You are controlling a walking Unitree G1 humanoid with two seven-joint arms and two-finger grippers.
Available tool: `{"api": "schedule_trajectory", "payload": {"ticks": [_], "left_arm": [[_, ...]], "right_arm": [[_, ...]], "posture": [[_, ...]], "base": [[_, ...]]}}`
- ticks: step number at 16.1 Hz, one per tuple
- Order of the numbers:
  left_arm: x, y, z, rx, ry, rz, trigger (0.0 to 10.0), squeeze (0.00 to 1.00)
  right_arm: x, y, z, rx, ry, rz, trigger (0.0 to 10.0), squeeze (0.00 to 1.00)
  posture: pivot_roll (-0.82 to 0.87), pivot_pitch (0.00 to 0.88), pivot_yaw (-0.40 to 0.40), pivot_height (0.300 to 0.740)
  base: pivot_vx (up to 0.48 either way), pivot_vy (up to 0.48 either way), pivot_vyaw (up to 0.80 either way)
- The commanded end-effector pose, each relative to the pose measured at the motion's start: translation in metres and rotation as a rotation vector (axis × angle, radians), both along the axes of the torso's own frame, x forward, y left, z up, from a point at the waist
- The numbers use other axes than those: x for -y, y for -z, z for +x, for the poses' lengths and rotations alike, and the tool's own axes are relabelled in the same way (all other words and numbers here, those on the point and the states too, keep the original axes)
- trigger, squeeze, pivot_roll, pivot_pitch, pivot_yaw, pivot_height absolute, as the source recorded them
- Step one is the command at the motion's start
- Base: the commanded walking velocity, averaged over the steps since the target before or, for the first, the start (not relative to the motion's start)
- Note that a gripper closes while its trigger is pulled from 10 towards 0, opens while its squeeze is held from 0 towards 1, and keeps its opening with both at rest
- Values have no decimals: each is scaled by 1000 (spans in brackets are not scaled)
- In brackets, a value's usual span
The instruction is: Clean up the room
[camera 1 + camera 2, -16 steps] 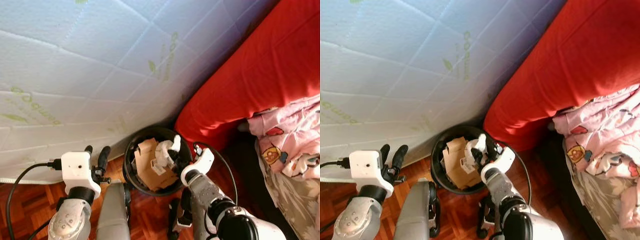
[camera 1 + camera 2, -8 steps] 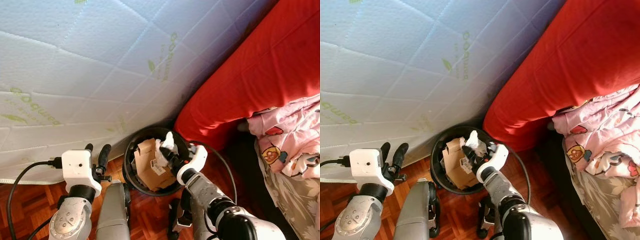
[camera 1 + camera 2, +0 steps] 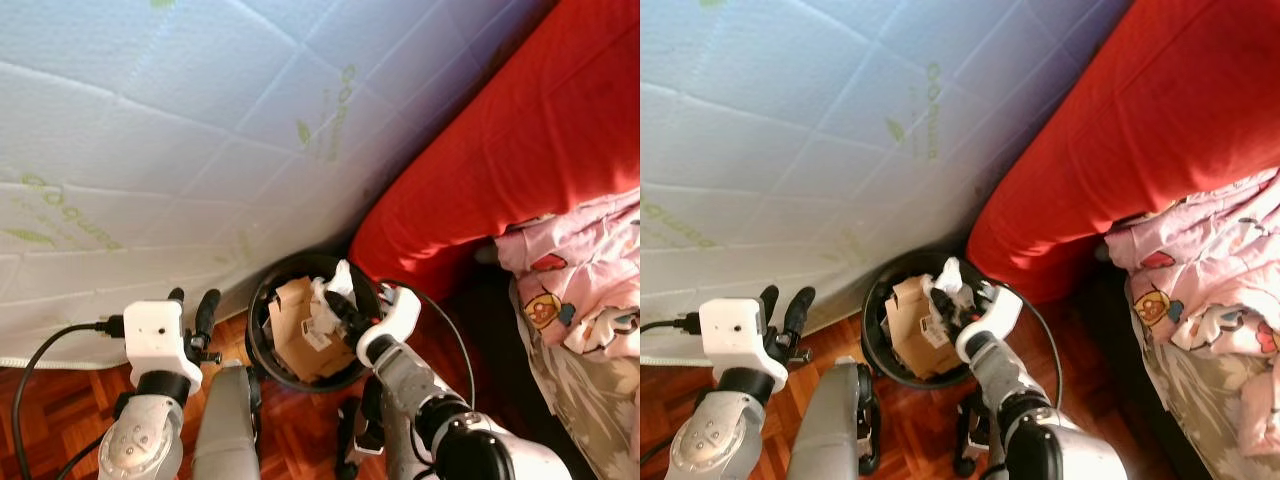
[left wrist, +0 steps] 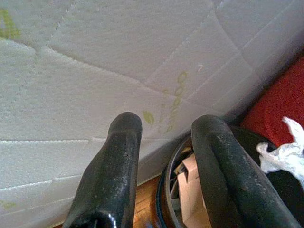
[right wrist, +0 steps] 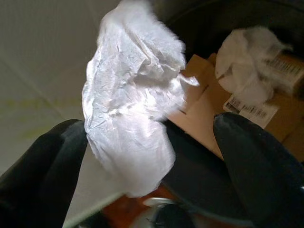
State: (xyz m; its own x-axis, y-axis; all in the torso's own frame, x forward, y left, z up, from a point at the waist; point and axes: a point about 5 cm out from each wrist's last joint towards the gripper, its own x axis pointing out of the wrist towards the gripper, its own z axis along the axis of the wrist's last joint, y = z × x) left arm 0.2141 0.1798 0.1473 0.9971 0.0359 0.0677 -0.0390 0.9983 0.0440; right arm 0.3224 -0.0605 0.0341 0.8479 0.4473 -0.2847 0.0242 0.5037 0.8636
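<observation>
A black round bin (image 3: 254, 322) stands on the floor against the mattress, stuffed with brown cardboard (image 3: 293, 327) and white scraps. My right gripper (image 3: 345, 308) hovers over the bin's right side. In the right wrist view its fingers (image 5: 42, 166) are spread wide, and a crumpled white tissue (image 5: 133, 104) rests against one of them without reaching the other. The same tissue (image 3: 338, 281) shows just above the bin's rim. My left gripper (image 3: 192, 305) is raised left of the bin, open with nothing in it, pointing at the mattress.
A white quilted mattress (image 3: 150, 150) leans behind the bin. A red covered bed or sofa (image 3: 500, 150) rises on the right, with pink patterned cloth (image 3: 580, 270) lying beside it. Wood parquet floor (image 3: 60, 410) lies under me. A black cable (image 3: 35, 365) runs from the left wrist.
My right gripper has shifted slightly above the bin and the white tissue sits a little higher over the rim. The left arm has stayed put.
</observation>
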Motion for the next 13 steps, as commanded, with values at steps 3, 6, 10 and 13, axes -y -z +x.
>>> {"api": "schedule_trajectory", "payload": {"ticks": [3,6,10,13], "left_arm": [[1,9,-4,-37,-7,-1,10000,0],[4,7,-2,-34,4,-2,10000,0],[2,7,-2,-32,1,2,10000,0],[2,7,-2,-31,4,3,10000,0]], "right_arm": [[-47,3,-19,-42,-125,83,10000,0],[-35,34,-40,-197,-130,-106,10000,0],[-48,-11,-10,18,-60,250,10000,0],[-37,26,-32,-181,-119,-100,10000,0]], "posture": [[350,446,-153,637],[360,444,-153,637],[356,443,-147,637],[354,442,-145,637]], "base": [[0,0,0],[0,0,0],[0,0,0],[0,0,0]]}}
